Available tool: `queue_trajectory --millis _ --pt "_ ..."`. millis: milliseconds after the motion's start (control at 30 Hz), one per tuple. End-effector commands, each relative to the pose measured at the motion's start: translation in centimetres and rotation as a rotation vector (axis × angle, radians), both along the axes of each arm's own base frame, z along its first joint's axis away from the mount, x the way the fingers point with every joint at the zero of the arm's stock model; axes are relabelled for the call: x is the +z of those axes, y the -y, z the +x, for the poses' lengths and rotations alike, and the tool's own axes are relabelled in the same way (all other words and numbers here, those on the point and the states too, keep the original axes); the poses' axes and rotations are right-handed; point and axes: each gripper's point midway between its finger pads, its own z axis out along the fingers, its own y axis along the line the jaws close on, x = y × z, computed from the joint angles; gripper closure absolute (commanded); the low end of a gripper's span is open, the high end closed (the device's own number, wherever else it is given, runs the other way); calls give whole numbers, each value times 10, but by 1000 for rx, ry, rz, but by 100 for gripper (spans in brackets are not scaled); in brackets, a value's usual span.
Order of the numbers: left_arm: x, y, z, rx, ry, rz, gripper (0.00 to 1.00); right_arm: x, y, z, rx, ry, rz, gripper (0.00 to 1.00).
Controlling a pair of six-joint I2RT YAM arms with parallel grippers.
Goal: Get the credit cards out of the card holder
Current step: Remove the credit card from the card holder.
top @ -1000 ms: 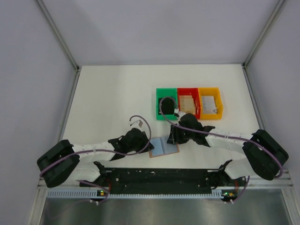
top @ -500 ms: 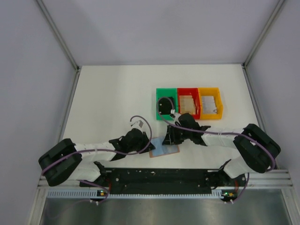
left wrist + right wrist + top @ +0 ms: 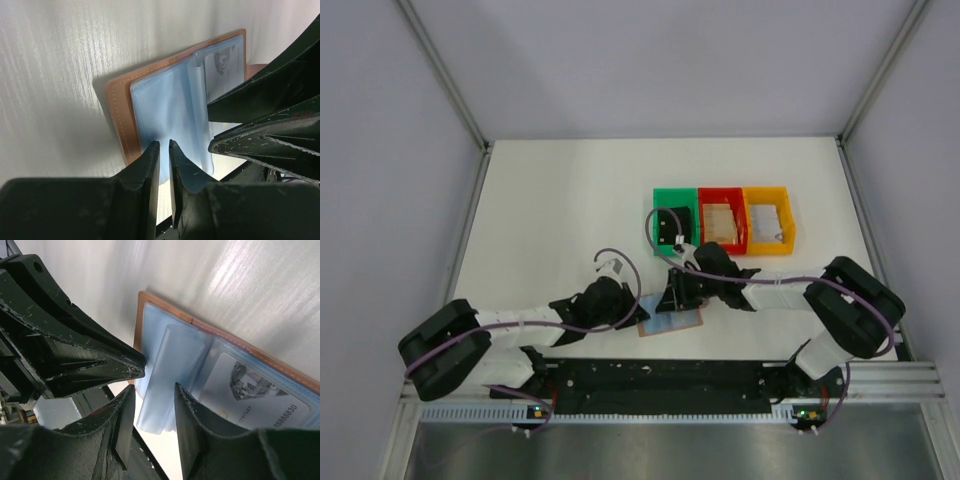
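Note:
The card holder (image 3: 682, 319) lies open on the table, brown leather rim around blue-grey plastic sleeves (image 3: 170, 100). A pale card with a diamond picture (image 3: 250, 390) sits in one sleeve and also shows in the left wrist view (image 3: 223, 65). My left gripper (image 3: 163, 144) is shut, with only a thin slit between its tips, which rest at the near edge of the blue page; it is at the wallet's left edge in the top view (image 3: 638, 308). My right gripper (image 3: 154, 387) is open over a loose sleeve (image 3: 175, 370), above the wallet's upper edge (image 3: 672, 298).
Green (image 3: 661, 200), red (image 3: 722, 194) and yellow (image 3: 769, 196) bins stand in a row behind the wallet. The green one holds a dark flat thing (image 3: 672, 225). The two grippers' fingers are close together over the wallet. The black base rail (image 3: 660, 375) runs just in front.
My right gripper has moved left and nearer, from the wallet's right side to over its middle. The left gripper has stayed at the wallet's left edge.

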Motion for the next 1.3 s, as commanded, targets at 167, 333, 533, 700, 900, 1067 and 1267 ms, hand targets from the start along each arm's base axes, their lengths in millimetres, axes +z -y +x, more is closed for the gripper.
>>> queue_trajectory --millis 167,333,533,700,900,1067,1267 --pt "11 -6 5 54 47 -44 82 25 -28 2 55 35 104 63" --pt "20 -12 7 91 73 -72 82 24 -30 1 63 31 101 63" --pt "39 -21 10 127 129 -111 79 24 -30 4 60 35 90 63" --pt "49 -31 10 166 158 -138 78 34 -37 3 90 50 95 63" --pt "57 -51 13 240 211 -157 76 64 -55 5 147 97 120 63" --pt "67 -61 14 272 263 -200 73 84 -53 17 148 184 66 63" --pt "81 -51 13 212 298 -222 66 78 -12 35 41 249 -77 62"
